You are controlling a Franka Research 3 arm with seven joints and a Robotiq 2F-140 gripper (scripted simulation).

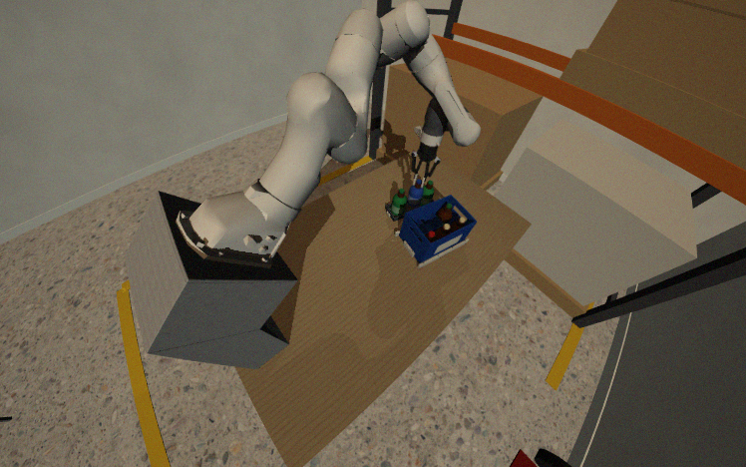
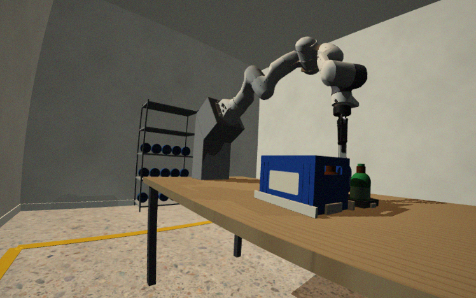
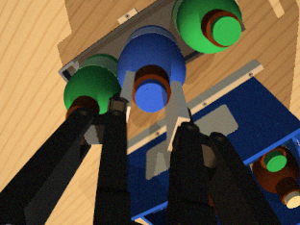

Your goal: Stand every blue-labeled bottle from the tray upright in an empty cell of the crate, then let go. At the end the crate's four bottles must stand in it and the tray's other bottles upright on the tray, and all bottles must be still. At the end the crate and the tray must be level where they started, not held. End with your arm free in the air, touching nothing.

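In the exterior view the crate [image 2: 301, 179] hides the blue bottle and most of the tray [image 2: 364, 202]. In the wrist view the gripper's fingers cover 1 green bottle [image 3: 90, 87]; the crate's bottles are mostly out of view.

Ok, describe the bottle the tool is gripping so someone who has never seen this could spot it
Find the blue crate on the wooden table; a dark tray beside it carries three bottles in a row. The one in the tool is the middle bottle, the only blue one, flanked by two green bottles.
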